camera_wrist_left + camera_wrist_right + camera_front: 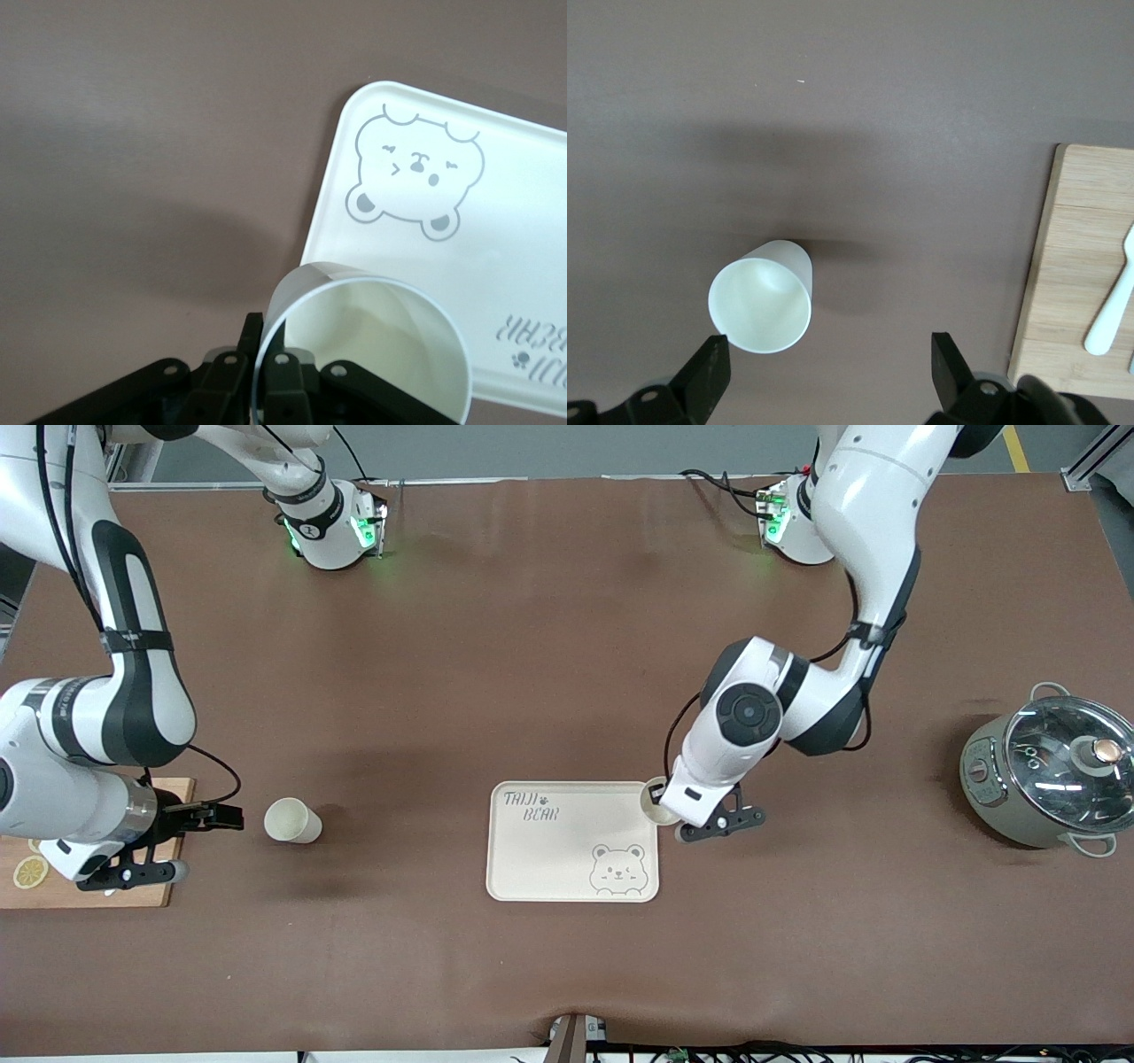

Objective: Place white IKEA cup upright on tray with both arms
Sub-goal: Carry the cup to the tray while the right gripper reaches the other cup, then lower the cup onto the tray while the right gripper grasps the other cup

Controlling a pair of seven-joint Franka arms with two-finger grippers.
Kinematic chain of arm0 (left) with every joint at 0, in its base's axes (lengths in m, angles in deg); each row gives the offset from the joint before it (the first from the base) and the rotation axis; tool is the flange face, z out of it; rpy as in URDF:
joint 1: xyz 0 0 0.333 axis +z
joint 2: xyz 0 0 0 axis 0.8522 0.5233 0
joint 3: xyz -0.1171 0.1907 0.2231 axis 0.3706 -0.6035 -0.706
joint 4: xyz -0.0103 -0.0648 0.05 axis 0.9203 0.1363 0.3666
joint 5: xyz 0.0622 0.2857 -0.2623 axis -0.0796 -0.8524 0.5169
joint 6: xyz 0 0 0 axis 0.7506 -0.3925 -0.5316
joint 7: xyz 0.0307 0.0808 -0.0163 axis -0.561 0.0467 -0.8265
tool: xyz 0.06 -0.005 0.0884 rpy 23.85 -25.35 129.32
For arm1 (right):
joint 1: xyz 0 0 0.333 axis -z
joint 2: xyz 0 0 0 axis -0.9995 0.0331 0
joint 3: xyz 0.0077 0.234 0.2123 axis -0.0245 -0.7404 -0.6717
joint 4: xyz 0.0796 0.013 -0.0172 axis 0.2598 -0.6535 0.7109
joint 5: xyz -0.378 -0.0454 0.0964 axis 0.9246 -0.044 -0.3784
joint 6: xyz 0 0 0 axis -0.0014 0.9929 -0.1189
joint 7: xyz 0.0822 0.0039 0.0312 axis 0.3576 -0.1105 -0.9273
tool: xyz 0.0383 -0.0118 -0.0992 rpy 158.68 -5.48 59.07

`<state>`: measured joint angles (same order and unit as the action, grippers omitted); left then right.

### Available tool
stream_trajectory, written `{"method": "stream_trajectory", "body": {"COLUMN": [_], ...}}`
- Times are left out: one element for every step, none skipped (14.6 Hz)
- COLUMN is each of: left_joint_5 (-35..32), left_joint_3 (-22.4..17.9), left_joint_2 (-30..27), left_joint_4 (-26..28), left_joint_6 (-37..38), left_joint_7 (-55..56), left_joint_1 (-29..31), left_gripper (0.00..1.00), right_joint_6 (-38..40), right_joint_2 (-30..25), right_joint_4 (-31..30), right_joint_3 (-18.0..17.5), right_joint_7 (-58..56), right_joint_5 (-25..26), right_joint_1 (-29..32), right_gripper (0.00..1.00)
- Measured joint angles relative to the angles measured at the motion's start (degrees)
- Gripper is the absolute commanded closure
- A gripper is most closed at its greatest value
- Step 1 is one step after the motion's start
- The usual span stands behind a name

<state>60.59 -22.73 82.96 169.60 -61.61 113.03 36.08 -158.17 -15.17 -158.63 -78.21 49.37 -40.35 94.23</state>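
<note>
Cup, clamped by its rim in the left gripper over the tray corner, should lower level before release, while the right gripper moves, fingers apart, beside a second cup.

- Left arm, elbow bent, reaches down; left gripper clamps a cup's rim.
- Right arm bends low at its table end; right gripper points down, fingers spread.
</note>
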Motion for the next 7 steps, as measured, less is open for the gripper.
{"method": "stream_trajectory", "body": {"left_joint_5": [0.0, 0.0, 0.0, 0.0, 0.0, 0.0, 0.0], "left_joint_3": [-0.06, -0.06, -0.05, -0.05, -0.06, -0.06, -0.08], "left_joint_2": [1.56, 2.87, 3.91, 4.62, 5.07, 5.37, 5.58], "left_joint_4": [-1.25, -2.37, -3.3, -4.0, -4.43, -4.77, -5.04], "left_joint_6": [0.02, 0.02, 0.02, 0.02, 0.01, -0.07, -0.21], "left_joint_7": [0.0, 0.08, 0.44, 0.83, 1.03, 1.16, 1.56], "left_joint_1": [-0.06, -0.18, -0.39, -0.65, -0.92, -1.25, -1.6], "left_gripper": [1.0, 1.0, 1.0, 1.0, 1.0, 1.0, 1.0], "right_joint_6": [-0.27, -0.46, -0.72, -1.03, -1.43, -2.16, -3.34], "right_joint_2": [0.55, 1.14, 1.74, 2.26, 2.74, 3.08, 3.26], "right_joint_4": [-0.01, -0.03, -0.03, -0.04, -0.09, -0.31, -0.95], "right_joint_3": [0.0, 0.01, 0.01, 0.02, 0.03, 0.04, 0.05], "right_joint_7": [-0.01, -0.02, -0.02, -0.02, -0.02, -0.03, -0.04], "right_joint_5": [0.0, 0.01, 0.01, 0.01, 0.02, 0.02, 0.02], "right_joint_1": [0.01, 0.01, 0.01, 0.03, 0.06, 0.09, 0.11], "right_gripper": [0.0, 0.0, 0.0, 0.0, 0.0, 0.0, 0.0]}}
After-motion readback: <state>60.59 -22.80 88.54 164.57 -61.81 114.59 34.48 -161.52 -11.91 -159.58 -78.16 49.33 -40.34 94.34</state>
